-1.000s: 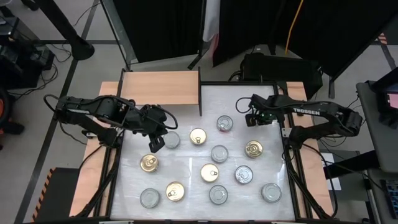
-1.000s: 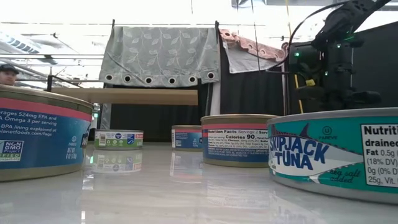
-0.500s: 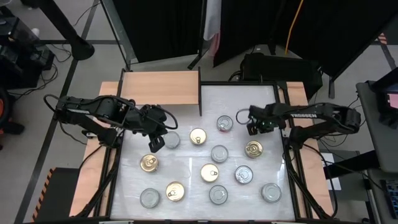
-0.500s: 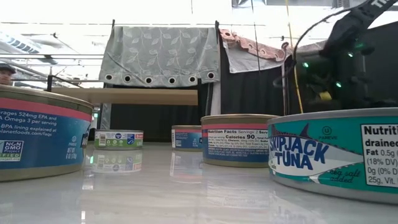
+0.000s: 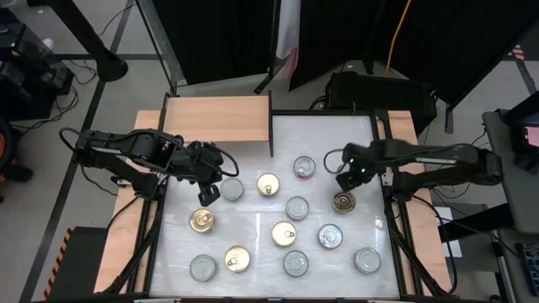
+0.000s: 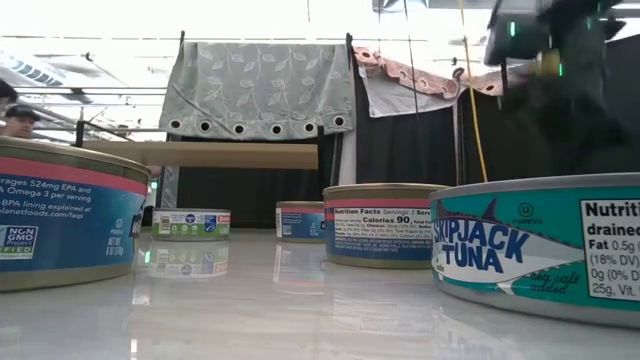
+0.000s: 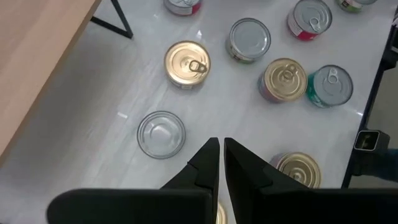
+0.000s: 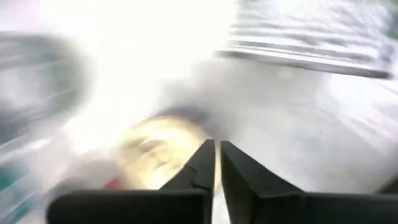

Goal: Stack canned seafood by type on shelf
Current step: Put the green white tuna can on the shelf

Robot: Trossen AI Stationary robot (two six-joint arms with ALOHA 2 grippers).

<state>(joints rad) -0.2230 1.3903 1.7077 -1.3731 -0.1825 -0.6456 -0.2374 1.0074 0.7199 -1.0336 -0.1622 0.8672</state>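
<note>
High view showed the right gripper (image 5: 346,185), fingers pressed together, beside a gold-lidded tin (image 5: 343,202); it needed spreading and centring first.

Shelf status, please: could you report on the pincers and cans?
Both pincers shut, empty. Right pincer above gold-lid can; left pincer by clear-lid can. Shelf bare; nothing blocking.

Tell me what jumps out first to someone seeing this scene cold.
A dozen round tins lie scattered over the glossy white table, gold and silver lids up, while the light-wood shelf at the table's far left corner stands bare. The right gripper, fingers shut, hangs just beside a gold-lidded tin on the right side. The left gripper, shut as well, hovers next to a silver-topped tin below the shelf.
</note>
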